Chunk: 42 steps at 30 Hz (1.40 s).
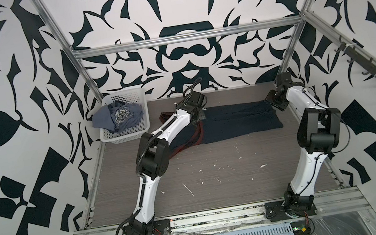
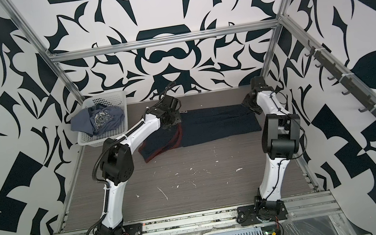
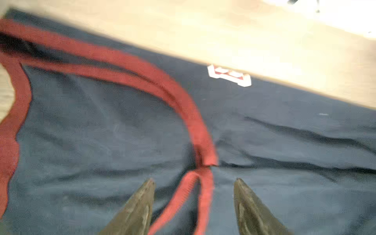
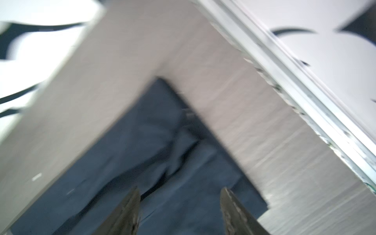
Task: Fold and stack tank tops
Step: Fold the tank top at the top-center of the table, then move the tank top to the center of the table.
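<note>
here left claw gapes over navy top.

- On the navy tank top we see a white-edged red printed mark at its folded edge, next to the bare table. Only part of it shows, and we cannot read it.
- On the grey-blue tank top, in the white basket at the table's far left corner, a pale graphic is too small for us to read.
</note>
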Motion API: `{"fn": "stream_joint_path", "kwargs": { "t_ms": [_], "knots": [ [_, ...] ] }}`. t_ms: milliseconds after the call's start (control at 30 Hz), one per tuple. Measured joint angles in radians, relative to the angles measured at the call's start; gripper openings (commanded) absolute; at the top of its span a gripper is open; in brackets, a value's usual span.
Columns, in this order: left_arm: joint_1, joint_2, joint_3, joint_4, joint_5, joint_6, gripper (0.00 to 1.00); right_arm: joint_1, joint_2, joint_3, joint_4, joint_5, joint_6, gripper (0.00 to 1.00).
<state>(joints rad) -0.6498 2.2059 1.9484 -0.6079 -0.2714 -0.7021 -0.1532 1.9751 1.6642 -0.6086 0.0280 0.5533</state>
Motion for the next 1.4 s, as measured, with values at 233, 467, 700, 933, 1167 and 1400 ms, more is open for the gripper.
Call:
{"fn": "stream_joint_path", "kwargs": {
  "t_ms": [233, 467, 700, 933, 1167, 1400],
  "knots": [
    [-0.038, 0.119, 0.095, 0.027, 0.088, 0.005, 0.62, 0.065, 0.152, 0.017, 0.032, -0.093, 0.0, 0.67],
    [-0.034, 0.253, 0.155, 0.043, 0.112, 0.026, 0.61, 0.027, 0.233, 0.061, 0.031, -0.12, 0.003, 0.63],
    [-0.052, 0.229, 0.097, 0.092, 0.15, 0.021, 0.63, -0.06, 0.249, 0.06, 0.035, -0.138, 0.024, 0.62],
    [-0.133, 0.093, -0.003, -0.001, 0.166, 0.01, 0.78, -0.101, 0.219, 0.022, 0.031, -0.107, 0.022, 0.64],
    [-0.097, -0.426, -0.438, -0.064, 0.014, -0.042, 0.75, -0.047, 0.093, -0.042, -0.003, -0.062, -0.008, 0.66],
    [-0.085, -0.601, -0.753, -0.157, -0.066, -0.076, 0.65, 0.107, -0.167, -0.283, 0.044, -0.071, -0.011, 0.66]
  ]
}}
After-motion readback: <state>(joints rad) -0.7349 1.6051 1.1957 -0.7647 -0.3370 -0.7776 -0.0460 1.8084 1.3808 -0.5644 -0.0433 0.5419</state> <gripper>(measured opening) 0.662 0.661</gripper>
